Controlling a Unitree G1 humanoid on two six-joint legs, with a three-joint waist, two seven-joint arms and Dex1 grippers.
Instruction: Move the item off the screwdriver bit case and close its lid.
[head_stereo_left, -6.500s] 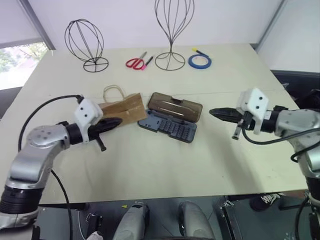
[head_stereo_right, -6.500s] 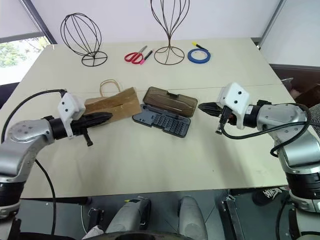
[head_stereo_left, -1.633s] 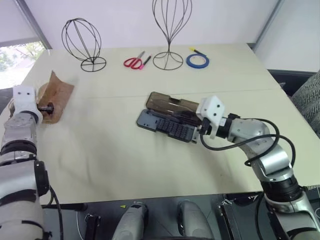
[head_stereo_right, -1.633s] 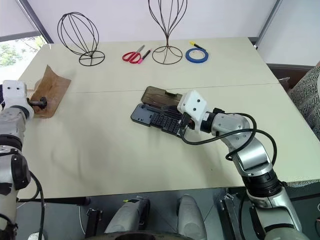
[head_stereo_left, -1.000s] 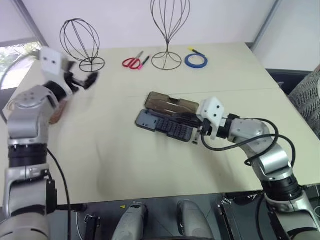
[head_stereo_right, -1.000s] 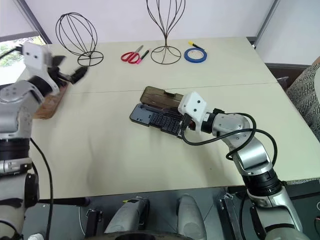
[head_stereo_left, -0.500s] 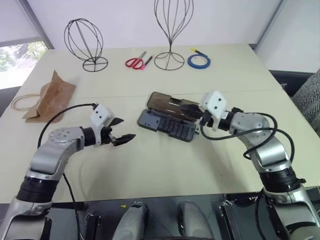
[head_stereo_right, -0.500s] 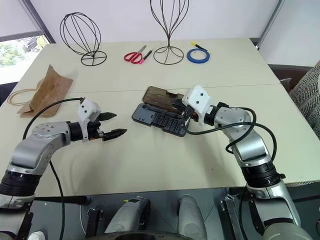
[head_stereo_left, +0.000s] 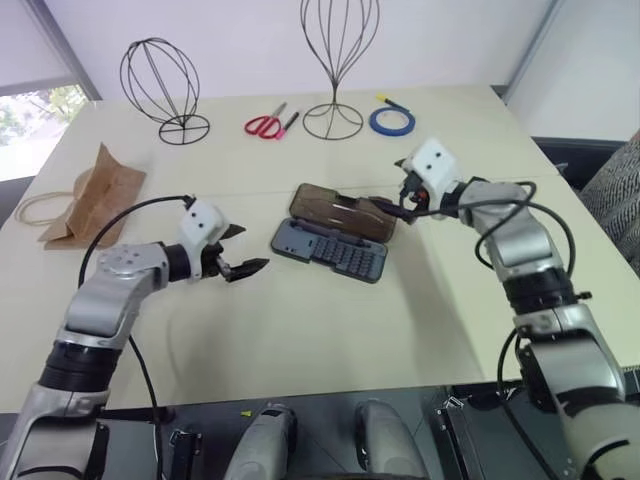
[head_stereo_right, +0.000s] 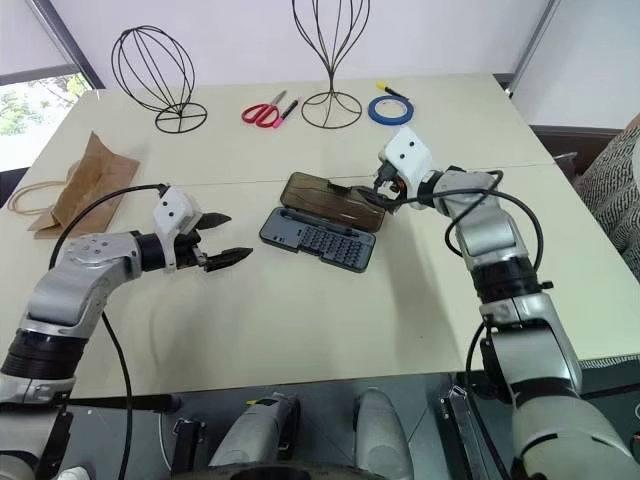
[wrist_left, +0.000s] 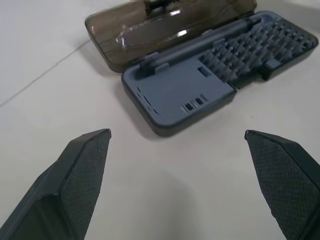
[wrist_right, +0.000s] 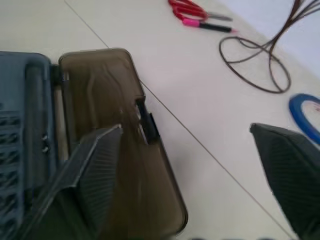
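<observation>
The screwdriver bit case (head_stereo_left: 330, 250) lies open at the table's middle, its blue-grey base holding rows of bits. Its lid (head_stereo_left: 345, 212), smoky brown, lies flat behind the base. The item, a brown paper bag (head_stereo_left: 95, 190) with looped string handles, rests far to the left, well apart from the case. My left gripper (head_stereo_left: 250, 250) hovers open just left of the base, pointing at it; the left wrist view shows the base (wrist_left: 185, 95) between its wide fingers (wrist_left: 75, 180). My right gripper (head_stereo_left: 392, 195) is open at the lid's right end, with nothing between its fingers (wrist_right: 95, 170).
Two wire head forms (head_stereo_left: 165, 90) (head_stereo_left: 335, 60) stand along the table's back. Between them lie red scissors (head_stereo_left: 268, 125) and a pink marker (head_stereo_left: 292, 122); a blue tape roll (head_stereo_left: 392, 122) lies to the right. The table's front edge (head_stereo_left: 300, 390) is close below the arms.
My right gripper left the case's near right corner, moved back to the lid's right end and opened. My left arm swung down from near the bag to beside the case.
</observation>
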